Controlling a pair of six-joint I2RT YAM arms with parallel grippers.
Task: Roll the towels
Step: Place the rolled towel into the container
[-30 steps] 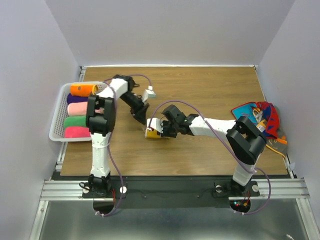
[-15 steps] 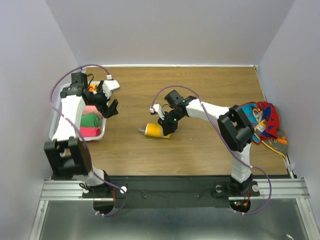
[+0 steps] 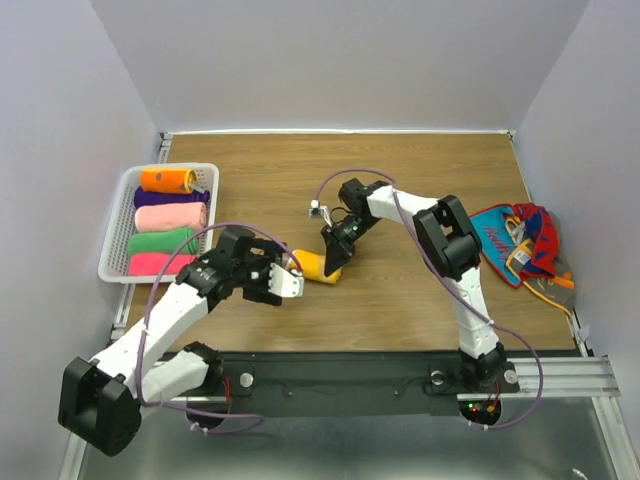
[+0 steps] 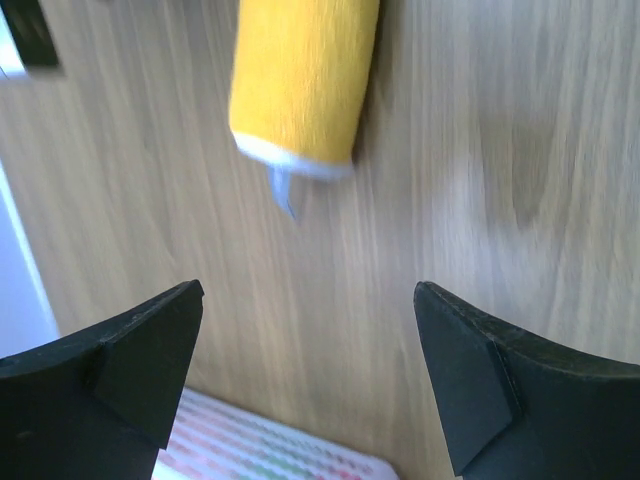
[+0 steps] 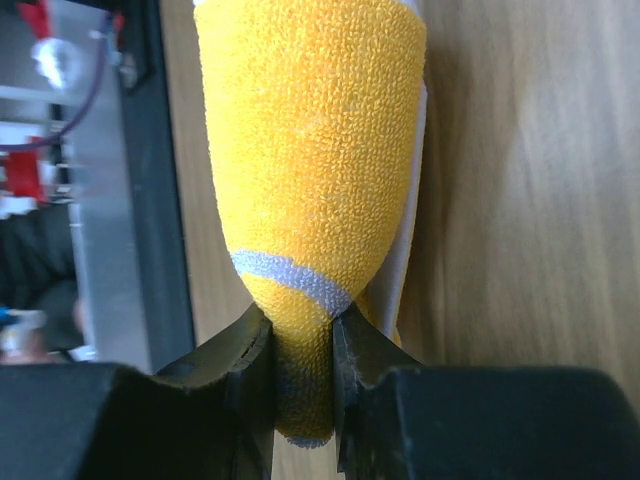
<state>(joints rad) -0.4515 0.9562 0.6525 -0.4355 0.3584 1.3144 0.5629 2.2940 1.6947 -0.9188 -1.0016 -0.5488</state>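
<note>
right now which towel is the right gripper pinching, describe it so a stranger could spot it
Start from the wooden table and look near its middle. There lies a yellow towel roll, one end pinched by the right gripper. It is the only roll on bare wood; the other rolls sit in the white basket at the left.

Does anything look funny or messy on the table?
Yes. The yellow towel roll is squashed at one end, where the right hand pinches it, so it looks like a cone. A pale flap pokes out of its other end. Some colourful cloth things lie in a crumpled heap at the table's right edge.
</note>
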